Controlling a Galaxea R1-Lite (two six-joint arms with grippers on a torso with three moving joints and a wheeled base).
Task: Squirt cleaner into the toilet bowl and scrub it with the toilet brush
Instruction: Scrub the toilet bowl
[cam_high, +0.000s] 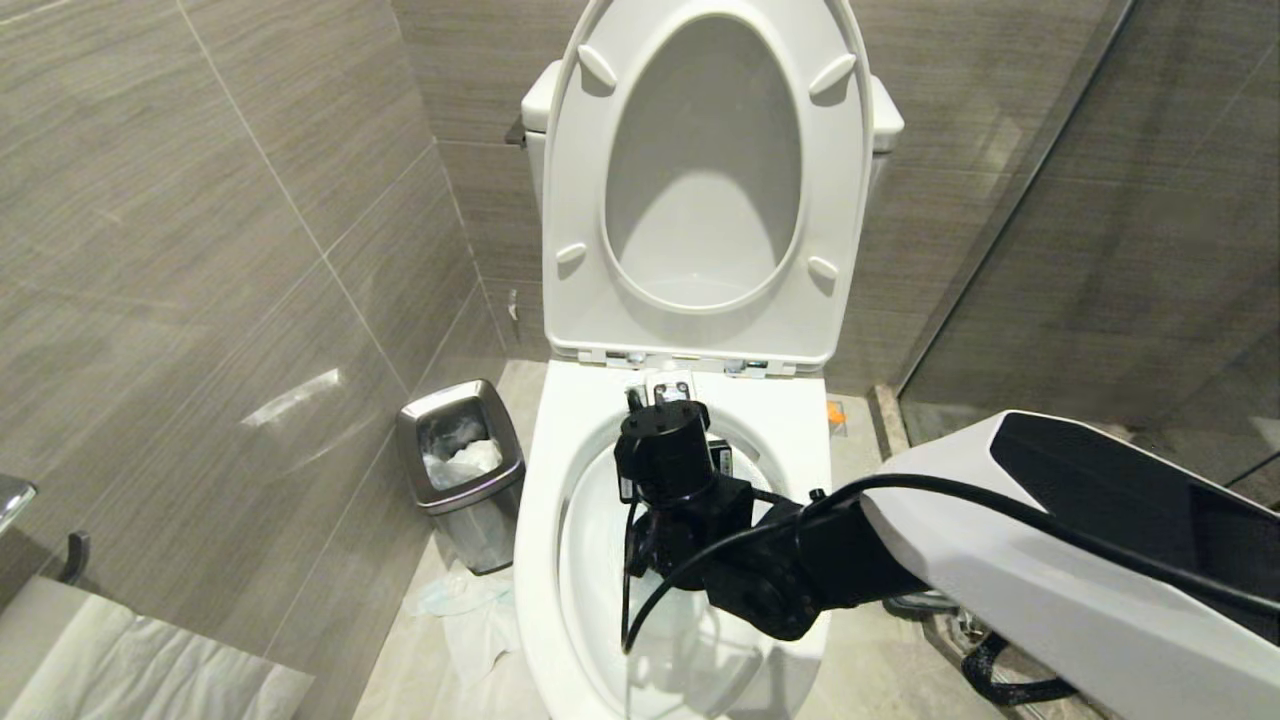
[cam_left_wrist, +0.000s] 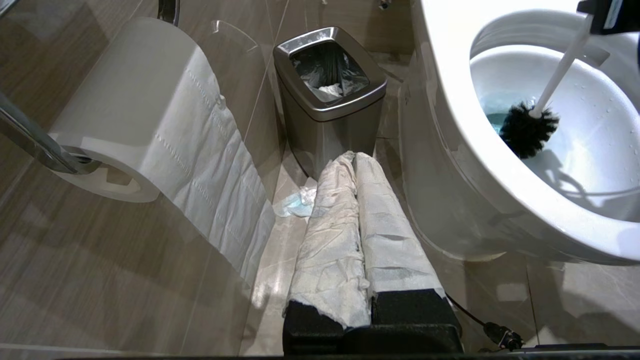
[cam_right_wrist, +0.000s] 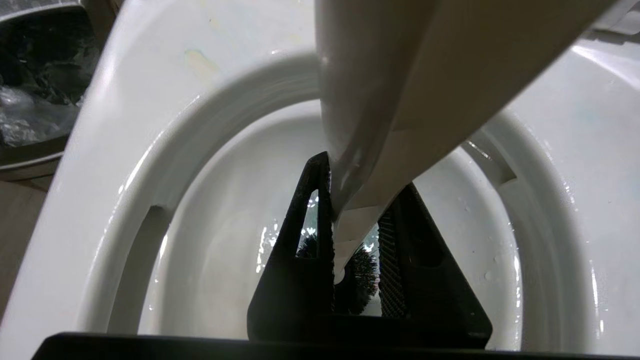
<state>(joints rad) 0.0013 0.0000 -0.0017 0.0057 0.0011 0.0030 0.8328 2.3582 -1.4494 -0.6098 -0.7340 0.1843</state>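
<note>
You see the large glossy white ceramic toilet bowl (cam_high: 560, 470) with its white seat and lid (cam_high: 705, 180) standing upright against the tank. Its oval basin (cam_left_wrist: 595, 130) is wet, with small drops on the inner wall. At the bottom of the basin lies the translucent teal-blue cleaner (cam_left_wrist: 495, 120) as a small pool. The toilet brush (cam_left_wrist: 560, 70) has a long slim white handle and a round black bristle head (cam_left_wrist: 527, 129). It leans tilted into the basin, the head low, at the edge of the blue pool. You see the black fingers of the right gripper (cam_right_wrist: 345, 220) clamped on its handle from both sides.
</note>
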